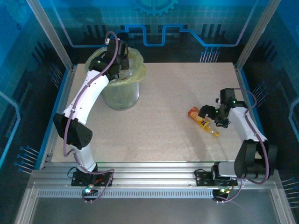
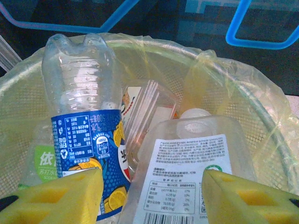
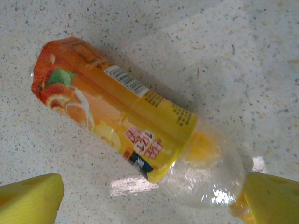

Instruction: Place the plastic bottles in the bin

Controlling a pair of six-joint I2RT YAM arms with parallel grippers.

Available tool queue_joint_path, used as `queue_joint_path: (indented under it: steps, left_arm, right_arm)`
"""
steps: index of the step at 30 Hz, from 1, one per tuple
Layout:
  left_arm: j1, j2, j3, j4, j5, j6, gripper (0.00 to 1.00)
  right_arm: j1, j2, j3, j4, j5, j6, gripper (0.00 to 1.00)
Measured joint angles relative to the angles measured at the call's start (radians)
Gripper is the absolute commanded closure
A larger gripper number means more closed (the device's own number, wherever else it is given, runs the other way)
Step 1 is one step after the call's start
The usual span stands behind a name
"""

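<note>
Bin [image 1: 120, 95]: 10 o'clock, several bottles [image 2: 84, 116] inside.
Remaining: orange bottle [image 3: 117, 116], 3 o'clock.
Left gripper [image 2: 152, 189]: spread, empty, above bin.
Right gripper [image 3: 152, 198]: spread over orange bottle.

We see a clear plastic bottle [image 2: 88, 154] whose blue label carries orange-slice pictures, a clear flat bottle [image 2: 187, 172] with a white, black-printed label, a translucent yellow-green bin bag [image 2: 252, 107], a pale tabletop [image 3: 224, 42] with dark speckles, and a clear round bottle [image 3: 117, 116] sleeved in orange and yellow.

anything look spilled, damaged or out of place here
Nothing spilled or broken. One orange-labelled clear plastic bottle lies on its side on the speckled table, under the open right gripper. The round pale green bin holds bottles jumbled at odd angles.
</note>
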Motion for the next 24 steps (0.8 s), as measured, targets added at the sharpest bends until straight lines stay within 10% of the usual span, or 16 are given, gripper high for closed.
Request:
queue_joint_path:
  steps: [24]
  left_arm:
    - [0.017,-0.091,-0.013,0.037,0.073,0.031,0.03]
  right_arm:
    - [0.011,0.213,0.048,0.059,-0.156,-0.106,0.02]
